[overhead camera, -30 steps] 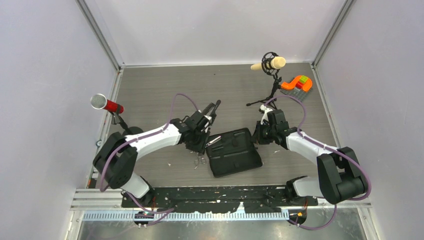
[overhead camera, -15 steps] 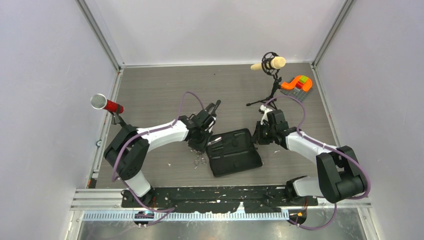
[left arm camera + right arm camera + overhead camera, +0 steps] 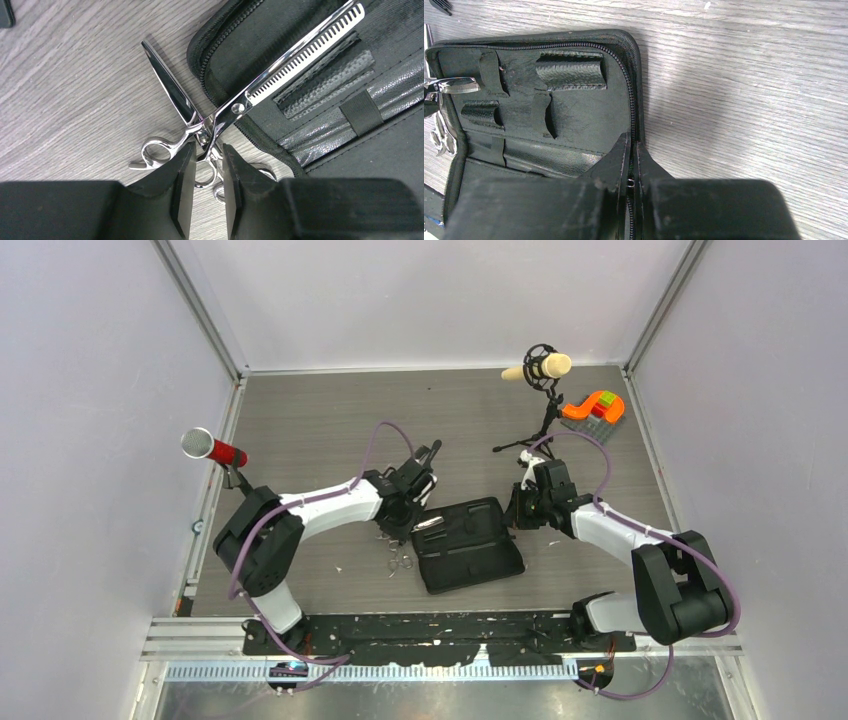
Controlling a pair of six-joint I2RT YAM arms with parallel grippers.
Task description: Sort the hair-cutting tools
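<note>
Two closed pairs of silver scissors (image 3: 220, 112) lie crossed, the toothed pair (image 3: 305, 47) across the edge of the black zippered case (image 3: 325, 115) and the plain pair on the wood. My left gripper (image 3: 206, 150) stands over their handles, jaws narrowly open with a finger ring (image 3: 207, 177) between the pads, and I see no contact. From above, the left gripper (image 3: 404, 520) is at the case's (image 3: 468, 543) left edge, with the rings (image 3: 400, 562) just in front. My right gripper (image 3: 631, 145) is shut on the case's zippered right edge (image 3: 636, 100). A black comb (image 3: 430, 453) lies beyond the left gripper.
A red microphone (image 3: 212, 449) stands at the left edge of the table. A cream microphone on a tripod (image 3: 540, 368) stands at the back right, close behind my right arm. An orange and green block (image 3: 594, 406) lies in the back right corner. Walls enclose three sides.
The left gripper has shifted slightly right toward the case and its jaws have narrowed around the scissors' handles. The right arm and the case have not moved.
</note>
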